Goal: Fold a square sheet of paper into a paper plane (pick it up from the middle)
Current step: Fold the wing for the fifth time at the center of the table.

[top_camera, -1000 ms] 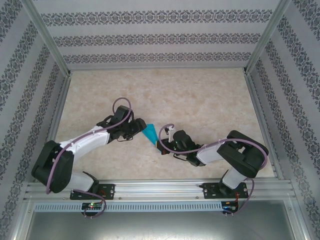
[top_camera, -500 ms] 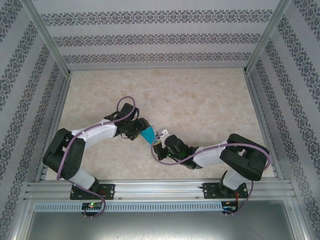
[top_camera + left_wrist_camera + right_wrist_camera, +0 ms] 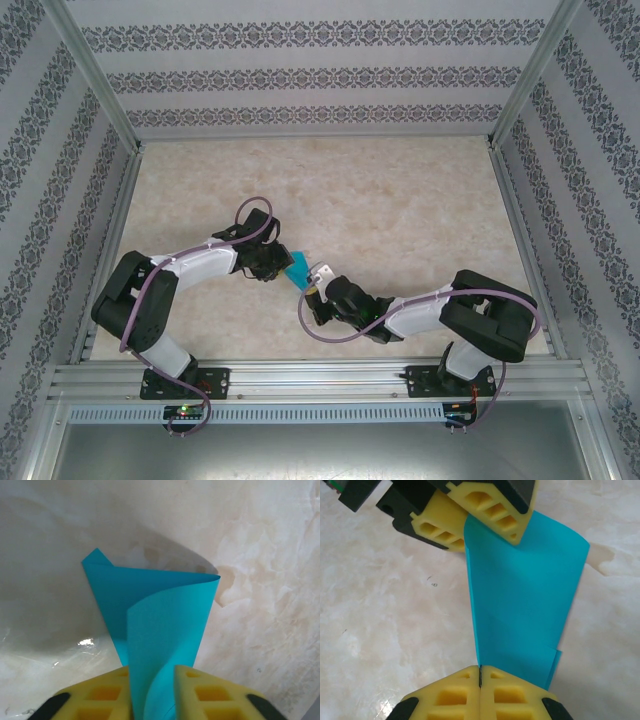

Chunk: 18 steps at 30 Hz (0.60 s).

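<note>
The left tool (image 3: 277,262) is closing its yellow pads around one end of the teal sheet of paper (image 3: 298,268) (the sheet curls over on itself there). The paper spans the short gap between the two arms, over the near middle of the marbled table (image 3: 400,190). The right tool (image 3: 314,287) has its pads (image 3: 512,692) pressed together on the sheet's opposite edge.
</note>
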Each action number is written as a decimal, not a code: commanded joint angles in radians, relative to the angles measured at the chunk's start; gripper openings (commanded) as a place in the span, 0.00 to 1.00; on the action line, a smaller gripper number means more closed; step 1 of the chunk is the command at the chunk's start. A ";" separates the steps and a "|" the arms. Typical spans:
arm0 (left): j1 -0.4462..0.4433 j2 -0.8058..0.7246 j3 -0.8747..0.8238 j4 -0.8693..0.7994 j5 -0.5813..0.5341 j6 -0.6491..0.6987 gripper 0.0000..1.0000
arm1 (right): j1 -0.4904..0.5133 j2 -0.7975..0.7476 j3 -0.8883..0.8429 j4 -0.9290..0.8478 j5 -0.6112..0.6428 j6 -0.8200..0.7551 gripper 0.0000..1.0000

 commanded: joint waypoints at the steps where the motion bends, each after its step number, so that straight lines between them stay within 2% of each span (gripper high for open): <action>1: -0.007 -0.005 0.017 -0.041 0.000 0.003 0.14 | 0.021 -0.020 0.018 -0.025 0.053 -0.068 0.00; 6: -0.007 -0.011 0.021 -0.049 -0.001 0.006 0.03 | 0.066 -0.042 0.027 -0.100 0.146 -0.180 0.14; 11: -0.007 -0.012 0.021 -0.047 0.002 0.007 0.01 | 0.150 -0.007 0.037 -0.113 0.314 -0.351 0.26; 18: -0.007 -0.021 0.019 -0.046 0.003 0.008 0.00 | 0.181 0.060 0.082 -0.106 0.416 -0.419 0.29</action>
